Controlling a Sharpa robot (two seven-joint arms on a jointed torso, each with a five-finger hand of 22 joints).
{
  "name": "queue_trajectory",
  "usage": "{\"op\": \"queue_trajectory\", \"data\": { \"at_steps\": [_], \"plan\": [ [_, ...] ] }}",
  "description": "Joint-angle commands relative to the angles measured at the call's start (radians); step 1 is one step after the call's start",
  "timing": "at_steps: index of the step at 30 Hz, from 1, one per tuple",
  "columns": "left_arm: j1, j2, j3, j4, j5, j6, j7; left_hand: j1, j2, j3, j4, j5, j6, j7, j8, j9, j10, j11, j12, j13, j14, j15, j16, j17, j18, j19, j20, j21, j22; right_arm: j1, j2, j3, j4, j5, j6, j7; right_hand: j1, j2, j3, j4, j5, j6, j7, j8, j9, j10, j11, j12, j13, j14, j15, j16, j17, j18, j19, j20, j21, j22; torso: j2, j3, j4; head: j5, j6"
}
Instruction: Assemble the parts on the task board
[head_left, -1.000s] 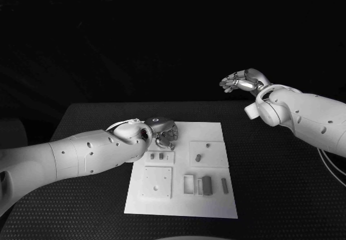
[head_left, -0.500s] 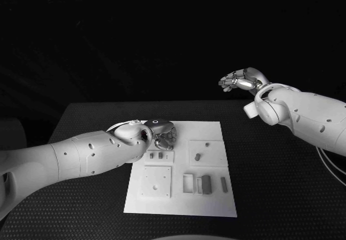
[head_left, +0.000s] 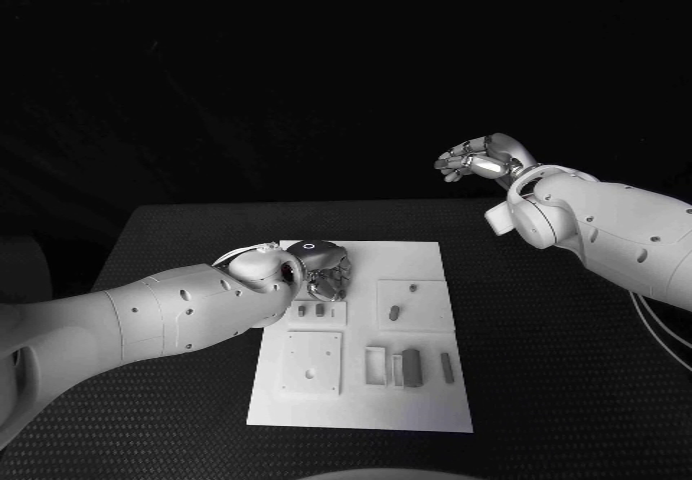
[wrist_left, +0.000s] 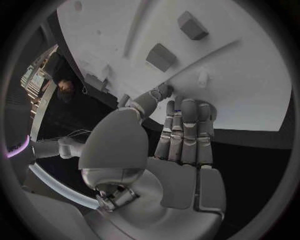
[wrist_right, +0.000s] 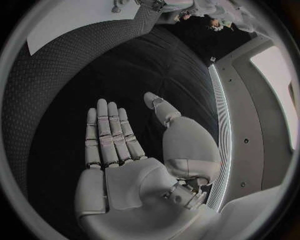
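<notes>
The white task board lies in the middle of the black table. My left hand hovers over its far left part, fingers straight and close together, nothing in them. In the left wrist view the left hand points its fingertips at the board, near two small grey blocks and a small peg. My right hand is raised beyond the table's far right edge. The right wrist view shows the right hand flat and empty.
On the board sit two small grey parts in a left panel, a peg in the right panel, a square plate at the near left, and upright grey bars beside a frame. Black table surrounds the board.
My left hand has sunk slightly toward the board. My right hand has stayed where it was, still raised and empty.
</notes>
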Motion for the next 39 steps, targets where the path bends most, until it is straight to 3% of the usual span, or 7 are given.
{"op": "queue_trajectory", "data": {
  "at_steps": [1, 32, 39],
  "plan": [
    [-0.002, 0.005, 0.000, -0.005, -0.005, -0.002, 0.015, 0.000, 0.011, 0.001, 0.004, 0.004, 0.008, -0.001, 0.002, -0.001, 0.007, -0.001, -0.006, -0.001, 0.005, -0.001, 0.004, 0.001, 0.005, 0.008, -0.051, 0.006, 0.020, 0.000, 0.000, 0.001, 0.004, -0.001, 0.013, 0.008, -0.005, 0.007, -0.003, -0.002, 0.004, -0.009, 0.010, 0.006, -0.001, 0.005, 0.002, -0.005, -0.001, 0.000, 0.007, -0.003, -0.001, -0.011, 0.001, 0.000, -0.007, 0.001, 0.000, 0.0003, -0.0016, 0.000, 0.000],
    [-0.018, 0.033, 0.000, -0.036, 0.022, 0.013, 0.026, -0.017, 0.037, 0.002, 0.015, 0.007, 0.018, -0.002, 0.004, -0.007, 0.027, -0.004, -0.015, -0.010, 0.016, -0.005, 0.027, 0.004, 0.010, 0.023, -0.054, 0.016, 0.020, 0.000, 0.002, 0.001, 0.005, 0.000, 0.011, 0.011, -0.005, 0.007, -0.003, -0.002, 0.004, -0.009, 0.010, 0.007, -0.002, 0.006, 0.002, -0.005, -0.001, 0.001, 0.006, -0.004, -0.001, -0.011, 0.002, 0.000, -0.009, 0.003, 0.000, 0.0004, -0.0005, -0.010, -0.003],
    [-0.019, 0.036, 0.000, -0.038, 0.022, 0.022, 0.023, -0.015, 0.055, 0.006, 0.015, 0.010, 0.029, -0.004, 0.008, -0.007, 0.042, -0.006, -0.015, -0.011, 0.019, -0.007, 0.035, 0.005, 0.012, 0.027, -0.056, 0.019, 0.020, 0.000, 0.002, 0.001, 0.004, 0.000, 0.010, 0.011, -0.005, 0.007, -0.003, -0.002, 0.004, -0.009, 0.010, 0.007, -0.002, 0.006, 0.002, -0.005, -0.001, 0.001, 0.006, -0.004, -0.001, -0.011, 0.002, 0.000, -0.010, 0.003, -0.001, -0.0001, 0.0001, -0.011, -0.004]
  ]
}}
